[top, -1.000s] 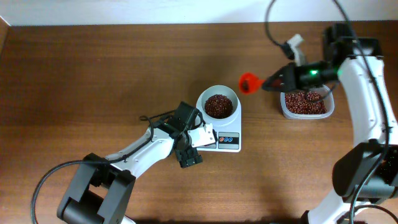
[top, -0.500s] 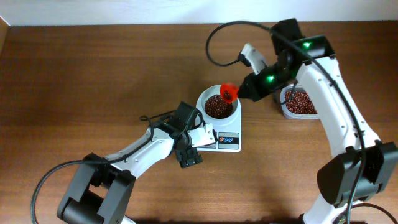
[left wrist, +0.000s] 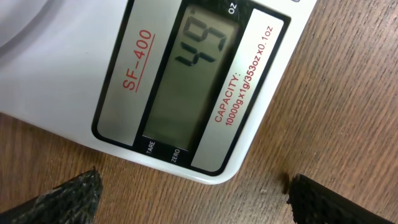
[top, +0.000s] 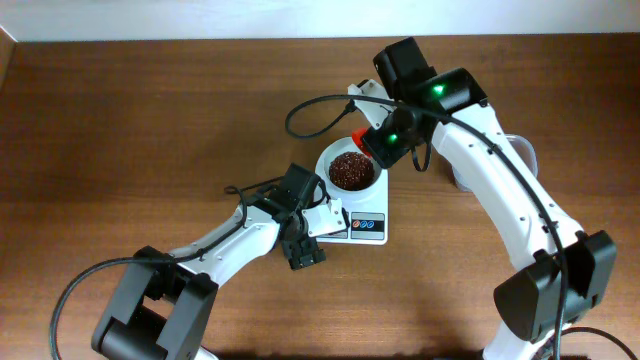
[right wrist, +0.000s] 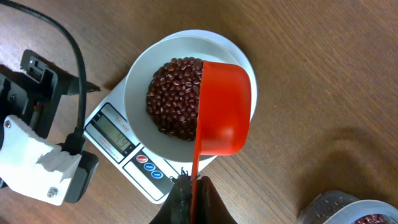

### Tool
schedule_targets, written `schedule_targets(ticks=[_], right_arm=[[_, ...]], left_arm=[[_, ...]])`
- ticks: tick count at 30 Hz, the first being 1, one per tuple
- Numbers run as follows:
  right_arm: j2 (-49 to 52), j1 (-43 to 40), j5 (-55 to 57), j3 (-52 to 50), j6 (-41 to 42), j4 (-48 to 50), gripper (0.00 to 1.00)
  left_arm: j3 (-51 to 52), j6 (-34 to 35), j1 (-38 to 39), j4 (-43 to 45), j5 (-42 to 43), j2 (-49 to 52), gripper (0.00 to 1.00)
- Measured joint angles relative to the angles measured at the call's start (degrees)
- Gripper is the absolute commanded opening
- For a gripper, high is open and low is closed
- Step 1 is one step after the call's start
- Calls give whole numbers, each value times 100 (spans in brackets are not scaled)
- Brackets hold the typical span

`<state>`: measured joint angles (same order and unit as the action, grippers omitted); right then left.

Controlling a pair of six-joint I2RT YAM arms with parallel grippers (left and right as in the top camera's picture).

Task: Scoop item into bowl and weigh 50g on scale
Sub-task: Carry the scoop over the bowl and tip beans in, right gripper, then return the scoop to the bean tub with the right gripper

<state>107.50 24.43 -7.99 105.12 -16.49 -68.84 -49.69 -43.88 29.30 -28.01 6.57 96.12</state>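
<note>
The white bowl (top: 336, 158) stands on the white scale (top: 366, 227), heaped with reddish-brown beans (top: 352, 170). My right gripper (top: 388, 140) is shut on the thin handle of a red scoop (top: 362, 140). In the right wrist view the scoop (right wrist: 224, 106) hangs over the right side of the bowl (right wrist: 140, 81) and its beans (right wrist: 174, 99), red outside showing, with the right gripper (right wrist: 191, 186) pinching the handle. My left gripper (top: 305, 238) stands open at the scale's front left corner. Its view (left wrist: 194, 186) looks onto the display (left wrist: 193, 74), which reads 49.
A clear plastic container (right wrist: 357, 213) of more beans stands right of the scale, mostly hidden under my right arm in the overhead view. Black cables loop above the bowl and trail beside the left arm. Brown wooden table (top: 150, 120) lies all around.
My right arm has swung left from the clear container, carrying the red scoop to just over the bowl. The left arm has not moved.
</note>
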Motion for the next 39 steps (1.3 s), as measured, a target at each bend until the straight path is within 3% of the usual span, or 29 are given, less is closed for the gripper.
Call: schedule_targets(ticks=[14, 31, 35, 39], right_arm=[[0, -341, -1379, 0, 24, -50, 4], [0, -1432, -3456, 0, 87, -238, 4], [0, -1847, -3543, 9, 111, -673, 4], [0, -2765, -3447, 13, 114, -1152, 4]], left_arm=[[0, 0, 0, 0, 2, 0, 99], [0, 0, 0, 0, 2, 0, 99], [0, 0, 0, 0, 2, 0, 99], [0, 0, 0, 0, 0, 0, 99]])
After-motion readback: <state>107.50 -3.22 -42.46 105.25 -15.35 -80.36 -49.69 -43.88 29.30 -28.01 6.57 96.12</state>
